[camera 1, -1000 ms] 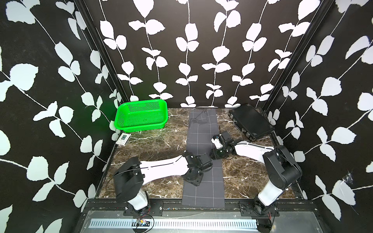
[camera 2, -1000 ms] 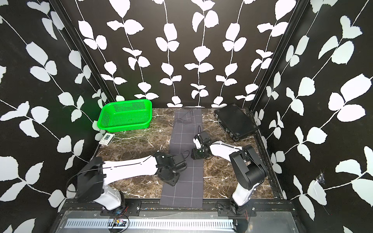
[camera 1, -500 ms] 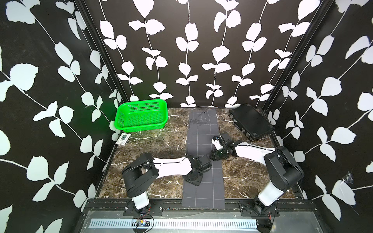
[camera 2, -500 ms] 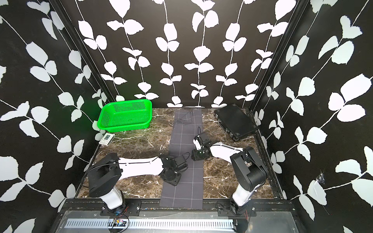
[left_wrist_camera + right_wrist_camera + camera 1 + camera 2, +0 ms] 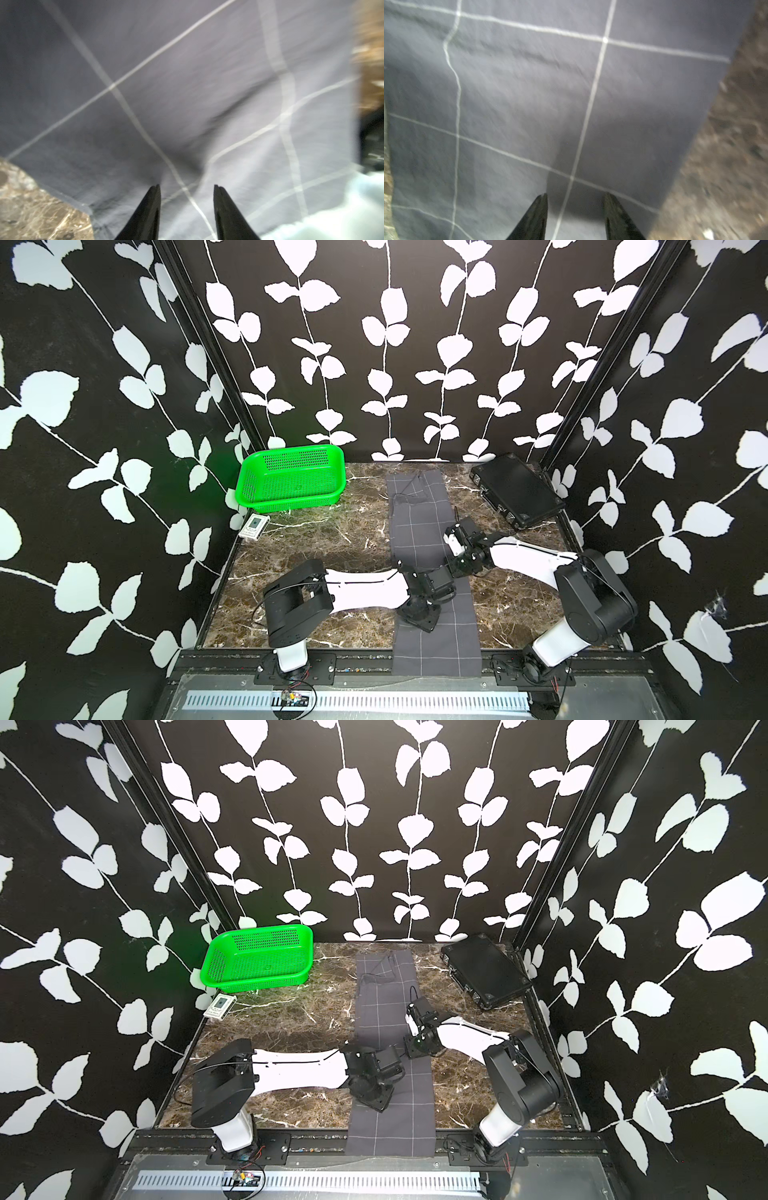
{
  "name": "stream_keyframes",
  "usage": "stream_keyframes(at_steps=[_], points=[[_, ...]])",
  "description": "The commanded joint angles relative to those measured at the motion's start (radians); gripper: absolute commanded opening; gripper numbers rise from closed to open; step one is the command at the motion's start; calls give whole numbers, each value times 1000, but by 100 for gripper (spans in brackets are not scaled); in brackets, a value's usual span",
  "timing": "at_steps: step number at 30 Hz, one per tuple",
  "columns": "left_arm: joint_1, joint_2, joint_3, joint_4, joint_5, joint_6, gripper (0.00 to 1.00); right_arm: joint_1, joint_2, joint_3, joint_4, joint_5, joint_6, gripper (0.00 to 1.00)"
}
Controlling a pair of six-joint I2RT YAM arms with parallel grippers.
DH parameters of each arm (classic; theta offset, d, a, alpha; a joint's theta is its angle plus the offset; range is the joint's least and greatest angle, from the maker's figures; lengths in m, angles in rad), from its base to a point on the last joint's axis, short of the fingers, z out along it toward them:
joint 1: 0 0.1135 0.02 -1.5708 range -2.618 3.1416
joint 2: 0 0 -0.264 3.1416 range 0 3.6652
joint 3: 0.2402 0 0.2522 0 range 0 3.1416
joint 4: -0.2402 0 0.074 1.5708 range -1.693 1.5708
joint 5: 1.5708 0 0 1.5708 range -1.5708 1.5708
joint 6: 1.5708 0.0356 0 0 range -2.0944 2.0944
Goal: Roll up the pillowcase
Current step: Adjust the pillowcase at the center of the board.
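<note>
Left gripper [image 5: 187, 186] and right gripper [image 5: 575, 195] over the pillowcase [image 5: 417, 531]
Fingers apart, nothing between them; flat cloth runs on ahead of them, its edge and the bare table [image 5: 726, 155] just beside.

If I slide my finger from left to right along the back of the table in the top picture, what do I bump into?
green basket → pillowcase → black case

Motion blur smears both wrist views. In both top views the white left arm [image 5: 365, 593] and right arm [image 5: 523, 556] hide the middle of the dark charcoal-grey, white-gridded cloth pillowcase [image 5: 419, 526].
</note>
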Motion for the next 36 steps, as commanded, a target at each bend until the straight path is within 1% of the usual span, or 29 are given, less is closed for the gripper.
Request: stream_keyframes(at_steps=[1, 4, 8, 11, 14, 17, 22, 23, 26, 29, 31, 34, 36], points=[[81, -15, 67, -103, -68, 112, 43, -23, -43, -31, 18, -78, 39, 47], [163, -16, 125, -139, -106, 216, 45, -32, -66, -17, 24, -97, 57, 48], [286, 14, 183, -62, -136, 345, 48, -39, -98, -5, 30, -104, 71, 48], [380, 87, 247, 36, -114, 405, 49, -41, -110, -14, 56, -100, 86, 48], [438, 191, 345, 126, -91, 471, 52, -41, -110, -26, 103, -107, 102, 48], [473, 313, 493, 135, -131, 572, 56, -40, -96, -26, 125, -112, 108, 49], [518, 466, 700, 170, -132, 687, 61, -37, -81, -26, 139, -92, 99, 49], [555, 499, 741, 165, -119, 693, 61, -37, -75, -24, 138, -90, 96, 49], [588, 587, 860, 128, -75, 692, 61, -37, -64, -17, 127, -80, 84, 49], [596, 647, 941, 103, -60, 710, 61, -38, -52, -8, 117, -71, 73, 49], [596, 675, 982, 93, -81, 735, 61, -37, -42, -4, 117, -70, 71, 50], [601, 683, 984, 137, -103, 777, 62, -37, -28, -2, 123, -75, 76, 49], [614, 704, 1010, 133, -79, 766, 62, -37, -22, -2, 122, -77, 74, 50]])
